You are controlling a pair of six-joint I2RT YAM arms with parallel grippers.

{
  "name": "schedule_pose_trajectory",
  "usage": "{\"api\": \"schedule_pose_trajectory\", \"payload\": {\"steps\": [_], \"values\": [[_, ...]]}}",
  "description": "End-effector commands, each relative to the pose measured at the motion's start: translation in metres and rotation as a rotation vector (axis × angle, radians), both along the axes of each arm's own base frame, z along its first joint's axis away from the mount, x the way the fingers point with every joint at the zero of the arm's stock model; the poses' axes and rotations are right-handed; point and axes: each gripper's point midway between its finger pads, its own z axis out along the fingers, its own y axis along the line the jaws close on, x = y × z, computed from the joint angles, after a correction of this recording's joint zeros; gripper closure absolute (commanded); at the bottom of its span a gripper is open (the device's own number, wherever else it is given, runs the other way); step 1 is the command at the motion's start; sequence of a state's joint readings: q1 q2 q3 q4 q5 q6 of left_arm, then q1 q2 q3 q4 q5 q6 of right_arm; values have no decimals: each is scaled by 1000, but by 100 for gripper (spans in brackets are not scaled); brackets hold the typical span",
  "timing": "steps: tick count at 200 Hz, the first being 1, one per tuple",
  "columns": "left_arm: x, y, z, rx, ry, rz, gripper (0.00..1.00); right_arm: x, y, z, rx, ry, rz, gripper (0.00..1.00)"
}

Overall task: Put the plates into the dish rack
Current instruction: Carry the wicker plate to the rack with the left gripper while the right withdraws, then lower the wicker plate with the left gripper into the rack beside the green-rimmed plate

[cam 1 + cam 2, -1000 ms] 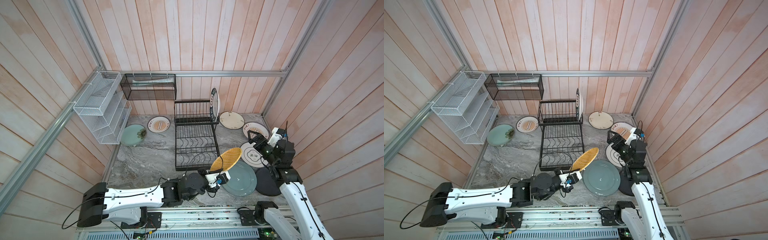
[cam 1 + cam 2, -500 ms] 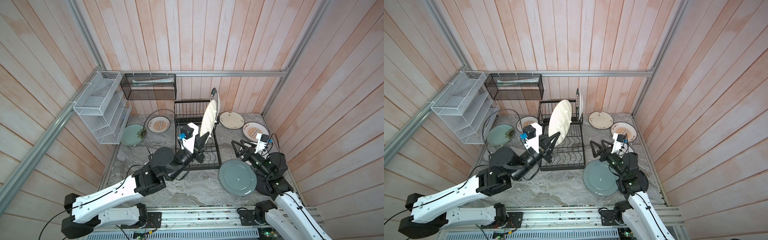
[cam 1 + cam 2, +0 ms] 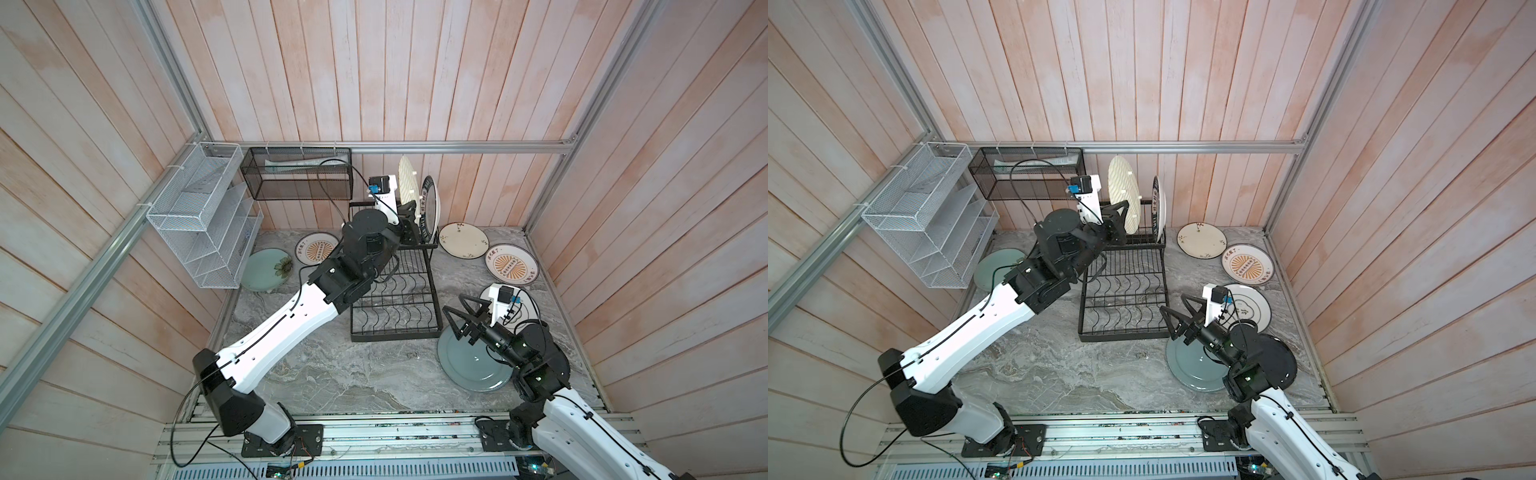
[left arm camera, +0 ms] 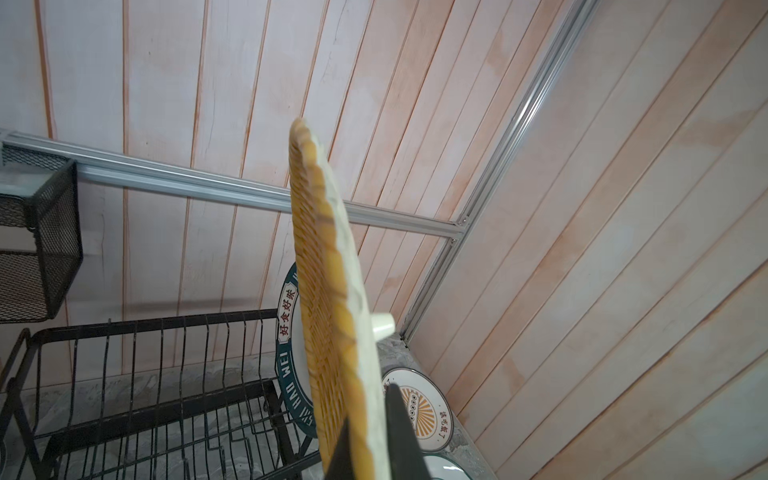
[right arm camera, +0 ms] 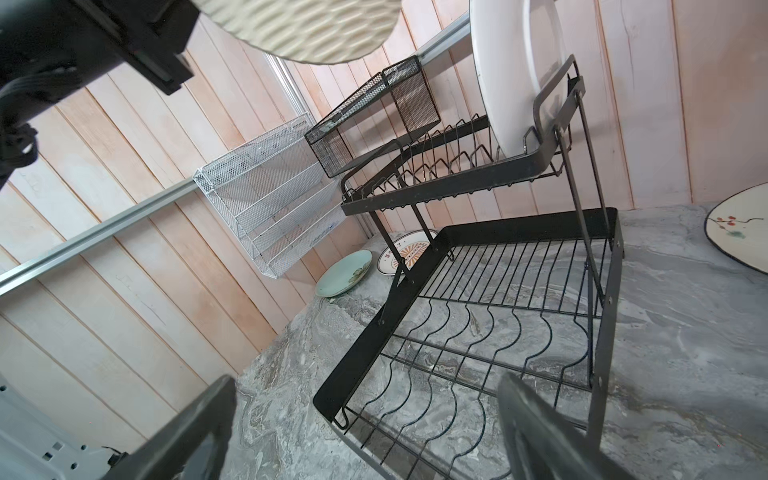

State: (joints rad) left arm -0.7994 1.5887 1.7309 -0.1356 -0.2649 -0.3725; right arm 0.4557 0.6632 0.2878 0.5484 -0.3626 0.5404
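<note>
— While the left gripper [image 3: 409,214] pinches the yellow plate [image 3: 406,183] by its lower edge only, do you see how high it stands above the upper tier of the rack [image 3: 395,336]?

— Yes. It is upright, on edge, just left of the ringed plate [image 3: 430,203] that sits already in the far right slot. I think this is the danger: if it comes down a little too far right, rim hits rim, and both can be knocked.

— Also the grip is low and small. Such a tall plate may turn in the jaws when its edge meets a bar, and then miss the slot.

— And the right gripper [image 3: 455,307]?

— Wide open, empty, hanging beside the near right corner of the rack, above the grey plate [image 3: 465,368] which lies flat on the table [image 3: 332,365]. It is well apart from the left arm, so no collision there, I judge.
</note>
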Motion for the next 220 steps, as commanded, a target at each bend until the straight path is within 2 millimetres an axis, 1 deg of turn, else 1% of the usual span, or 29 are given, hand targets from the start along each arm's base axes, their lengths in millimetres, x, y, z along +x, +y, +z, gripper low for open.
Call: {"api": "schedule_pose_trajectory", "payload": {"steps": [1,17,33,46,56,62,64,79,105,117,192,220], "values": [[18,-12,-2,-9,43,-25,100,4,-2,6,8,-52,-34,2],[39,-18,-16,12,87,-3,100,6,-1,2,2,-42,-35,2],[54,-27,-28,40,108,3,100,5,-1,2,7,-46,-33,2],[64,-30,-31,61,112,16,100,5,-2,2,10,-44,-43,2],[72,-34,-39,81,121,27,100,7,-3,0,6,-41,-50,2],[76,-34,-39,86,122,36,100,7,-3,0,4,-40,-51,2],[78,-35,-43,92,127,38,100,7,-3,0,4,-40,-52,2],[86,-36,-48,108,136,58,100,10,-3,-3,3,-25,-58,2],[95,-43,-57,127,142,53,100,12,-2,-7,-2,-12,-60,2],[99,-46,-65,141,153,56,100,12,-2,-8,-3,-10,-60,2],[115,-46,-95,216,179,116,100,14,-4,-7,-4,1,-75,2],[121,-48,-107,236,193,124,100,14,-4,-8,-4,4,-75,2]]}}
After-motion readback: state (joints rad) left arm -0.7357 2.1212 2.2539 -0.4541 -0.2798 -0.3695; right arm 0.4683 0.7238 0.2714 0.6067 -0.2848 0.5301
